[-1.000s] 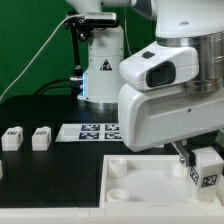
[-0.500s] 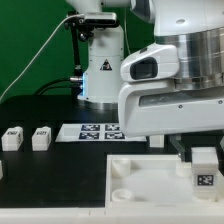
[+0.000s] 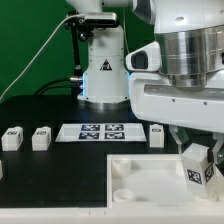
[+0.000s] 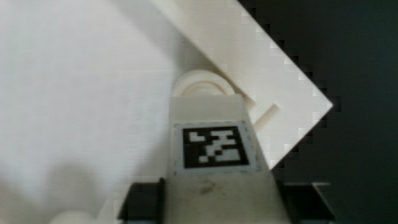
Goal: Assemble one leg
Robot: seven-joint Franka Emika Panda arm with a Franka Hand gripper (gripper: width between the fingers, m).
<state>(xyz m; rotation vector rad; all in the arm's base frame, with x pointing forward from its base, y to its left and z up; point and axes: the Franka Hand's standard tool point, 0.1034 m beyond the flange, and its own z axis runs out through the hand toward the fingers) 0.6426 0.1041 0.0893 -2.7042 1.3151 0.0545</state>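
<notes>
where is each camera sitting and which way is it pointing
Exterior view: off the arm, slightly above the black table, facing across it toward the robot's base; the white arm fills the exterior view's right, its jaws holding a small white block-shaped leg over the big flat white panel.
Wrist view: on the wrist, looking down between the dark jaws at the tagged leg, the panel and a round corner socket.
Shared: the leg and the panel.

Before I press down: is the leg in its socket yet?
Not in. The claw holds the leg tilted above the panel; the wrist view shows the round socket open beyond its end.
</notes>
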